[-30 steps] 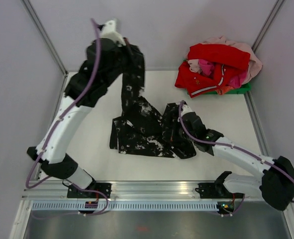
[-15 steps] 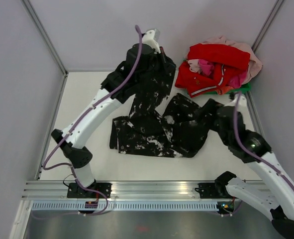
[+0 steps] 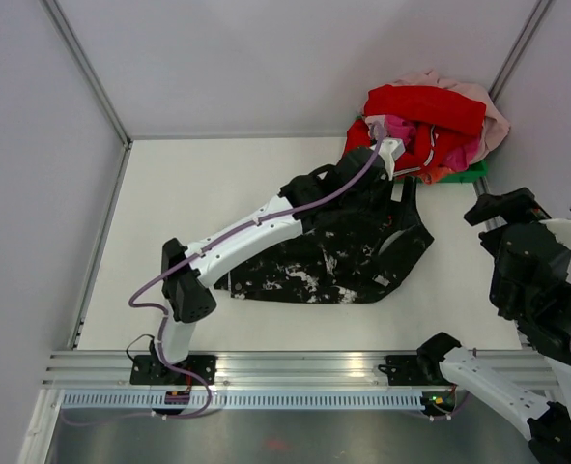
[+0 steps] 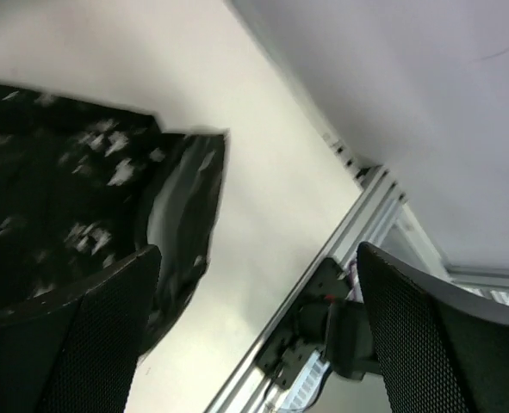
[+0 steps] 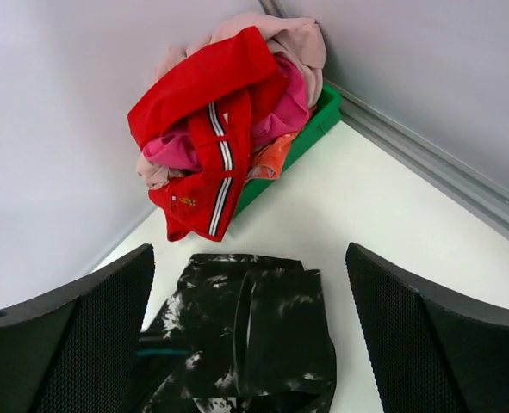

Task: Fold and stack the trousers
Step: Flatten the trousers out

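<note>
Your left claw (image 4: 256, 251) has swung rightward and opened, the lifted leg of the trousers (image 3: 333, 256) now lying folded beneath it, while your right claw (image 5: 247, 249) has backed off them.

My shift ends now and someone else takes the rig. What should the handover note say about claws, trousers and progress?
Left claw: open, empty, over the trousers' far right end.
Right claw: open, empty, raised at the right.
Trousers: one rumpled, roughly doubled heap on the table, near the green bin of red and pink clothes.
Done: a rough fold at most.
Left: flatten, fold neatly, stack.
</note>
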Controlling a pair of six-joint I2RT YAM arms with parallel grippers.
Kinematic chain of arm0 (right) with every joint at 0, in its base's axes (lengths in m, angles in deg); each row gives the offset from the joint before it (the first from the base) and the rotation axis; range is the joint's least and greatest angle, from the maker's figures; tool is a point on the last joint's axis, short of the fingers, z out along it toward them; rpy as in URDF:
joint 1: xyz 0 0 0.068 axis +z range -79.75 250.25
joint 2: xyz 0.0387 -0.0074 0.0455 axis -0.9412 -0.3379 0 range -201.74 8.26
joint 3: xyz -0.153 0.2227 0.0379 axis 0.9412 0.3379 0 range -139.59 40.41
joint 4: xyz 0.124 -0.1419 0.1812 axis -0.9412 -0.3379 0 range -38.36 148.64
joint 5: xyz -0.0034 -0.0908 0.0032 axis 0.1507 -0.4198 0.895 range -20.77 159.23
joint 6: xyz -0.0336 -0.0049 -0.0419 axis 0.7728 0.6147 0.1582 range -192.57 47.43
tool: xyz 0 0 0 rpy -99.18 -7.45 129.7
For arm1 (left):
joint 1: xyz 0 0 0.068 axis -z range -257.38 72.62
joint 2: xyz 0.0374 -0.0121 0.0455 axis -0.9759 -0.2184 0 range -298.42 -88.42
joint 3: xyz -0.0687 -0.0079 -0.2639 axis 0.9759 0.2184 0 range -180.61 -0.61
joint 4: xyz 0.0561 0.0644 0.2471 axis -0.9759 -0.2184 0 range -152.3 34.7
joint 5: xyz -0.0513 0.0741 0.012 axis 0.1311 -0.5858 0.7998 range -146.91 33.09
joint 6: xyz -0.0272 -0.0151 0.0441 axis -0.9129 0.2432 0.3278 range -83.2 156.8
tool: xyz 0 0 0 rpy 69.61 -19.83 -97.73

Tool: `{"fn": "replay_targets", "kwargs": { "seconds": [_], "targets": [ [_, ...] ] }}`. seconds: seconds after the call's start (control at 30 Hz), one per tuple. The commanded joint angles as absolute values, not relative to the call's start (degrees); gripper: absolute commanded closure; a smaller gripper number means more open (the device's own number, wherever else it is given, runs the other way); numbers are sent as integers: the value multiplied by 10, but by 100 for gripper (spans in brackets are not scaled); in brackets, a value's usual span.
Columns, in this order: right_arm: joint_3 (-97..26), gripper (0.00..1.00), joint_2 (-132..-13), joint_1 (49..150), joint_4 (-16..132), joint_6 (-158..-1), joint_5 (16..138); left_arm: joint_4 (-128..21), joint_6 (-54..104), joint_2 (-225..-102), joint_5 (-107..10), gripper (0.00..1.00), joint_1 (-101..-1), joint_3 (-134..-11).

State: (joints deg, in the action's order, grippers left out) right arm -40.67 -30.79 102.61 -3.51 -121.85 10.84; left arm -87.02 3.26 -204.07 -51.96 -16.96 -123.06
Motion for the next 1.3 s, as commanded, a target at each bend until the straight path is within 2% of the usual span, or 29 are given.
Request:
{"fn": "replay_targets", "kwargs": {
  "seconds": [0.0,0.07,0.13,0.17,0.2,0.27,0.3,0.5,0.6,0.67,1.1,1.27],
  "targets": [
    [-412,2,-386,1025,15,-1144,127,-984,68,-1945,-575,0,-181,-1228],
    [-398,2,-409,1026,62,-1105,180,-1027,38,-1873,-680,0,-194,-1190],
    [-392,2,-453,1025,104,-1063,289,-1042,-3,-1800,-736,0,-235,-1066],
    [-395,2,-468,1026,109,-1058,320,-1038,-58,-1761,-733,0,-258,-1008],
    [-397,2,-499,1025,116,-1050,382,-1031,-84,-1682,-720,0,-314,-886],
    [-394,2,-524,1025,127,-1049,419,-1001,-156,-1610,-670,0,-368,-764],
    [-390,2,-539,1025,128,-1053,429,-996,-174,-1554,-665,0,-399,-666],
    [-281,2,-519,1024,178,-1084,465,-906,-259,-1439,-635,2,-413,-449],
    [-264,3,-524,1025,183,-1097,493,-873,-303,-1419,-634,11,-433,-374],
    [-263,3,-537,1025,173,-1095,502,-853,-322,-1409,-617,12,-449,-340],
    [-268,3,-575,1024,156,-1078,513,-712,-278,-1498,-579,17,-479,-279],
    [-262,3,-574,1024,144,-1076,502,-687,-293,-1481,-577,16,-479,-236]
  ]
}}
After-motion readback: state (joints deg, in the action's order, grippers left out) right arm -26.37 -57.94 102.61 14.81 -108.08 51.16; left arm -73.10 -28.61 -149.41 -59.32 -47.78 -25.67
